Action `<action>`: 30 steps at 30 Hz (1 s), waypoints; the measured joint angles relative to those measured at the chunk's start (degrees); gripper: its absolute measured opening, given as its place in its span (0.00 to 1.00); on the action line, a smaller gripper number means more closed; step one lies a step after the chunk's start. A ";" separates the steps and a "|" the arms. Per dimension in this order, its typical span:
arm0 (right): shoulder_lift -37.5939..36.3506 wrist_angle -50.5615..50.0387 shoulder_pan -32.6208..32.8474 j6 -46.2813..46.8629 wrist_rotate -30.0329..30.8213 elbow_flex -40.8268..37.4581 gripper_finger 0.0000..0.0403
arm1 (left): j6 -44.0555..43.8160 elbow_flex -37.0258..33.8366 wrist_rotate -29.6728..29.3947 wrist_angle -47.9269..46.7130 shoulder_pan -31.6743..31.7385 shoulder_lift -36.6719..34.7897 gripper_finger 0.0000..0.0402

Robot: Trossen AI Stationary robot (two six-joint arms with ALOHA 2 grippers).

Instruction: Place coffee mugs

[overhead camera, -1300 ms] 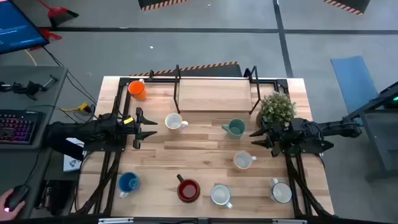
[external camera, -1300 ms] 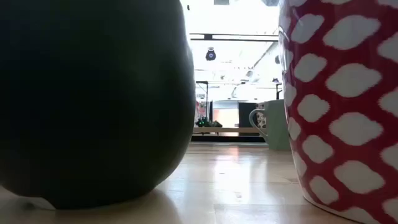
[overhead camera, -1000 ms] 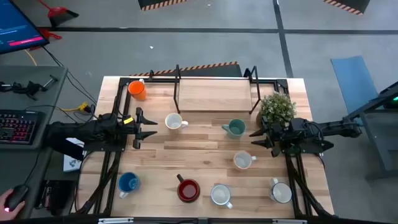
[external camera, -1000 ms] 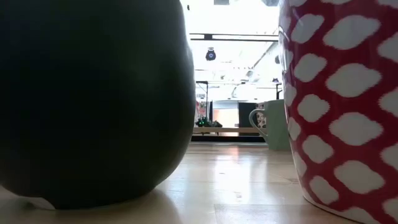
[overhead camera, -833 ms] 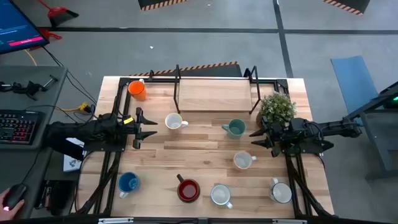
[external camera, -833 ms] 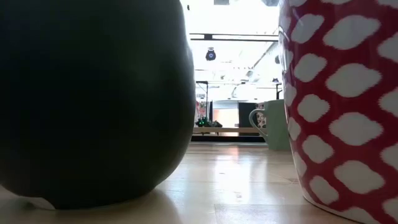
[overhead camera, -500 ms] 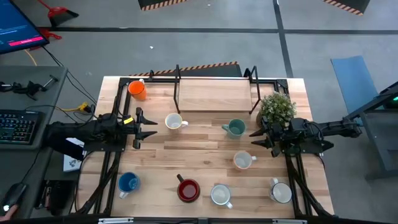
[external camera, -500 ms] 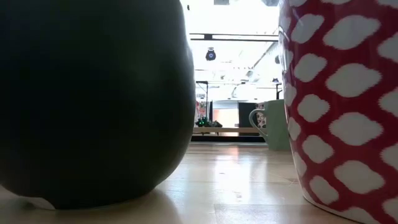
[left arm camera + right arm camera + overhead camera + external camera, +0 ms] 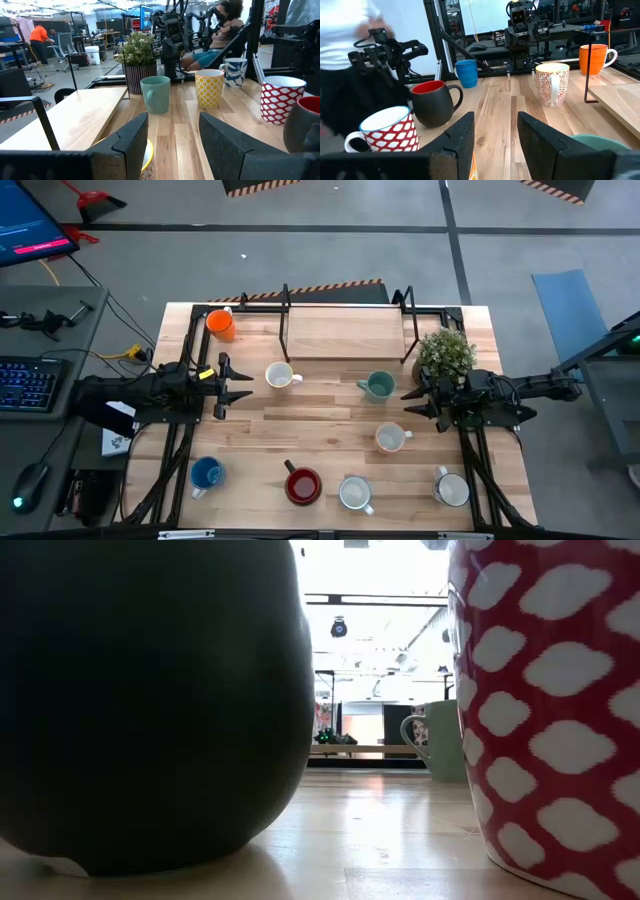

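Note:
Several coffee mugs stand upright on their bases on the wooden table (image 9: 330, 420). They include an orange mug (image 9: 221, 323), a white mug (image 9: 281, 376), a teal mug (image 9: 379, 386), a cream mug (image 9: 391, 438), a blue mug (image 9: 207, 473) and a dark red-lined mug (image 9: 302, 485). Two pale mugs (image 9: 355, 493) (image 9: 451, 487) stand near the front edge. My left gripper (image 9: 238, 387) hovers open at the table's left side, pointing level toward the white mug. My right gripper (image 9: 415, 402) hovers open at the right side, between the teal and cream mugs. Both are empty.
A bushy potted plant (image 9: 446, 352) stands just behind my right gripper. A raised wooden shelf (image 9: 345, 330) on black legs fills the far middle. In the low view the dark mug (image 9: 150, 700) and a red-and-white mug (image 9: 550, 700) block most of the sight. A person sits beyond the table.

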 joint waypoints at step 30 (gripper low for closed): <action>0.02 0.00 0.00 0.00 0.01 0.02 0.33 | -4.11 0.00 0.00 0.04 0.02 0.00 0.42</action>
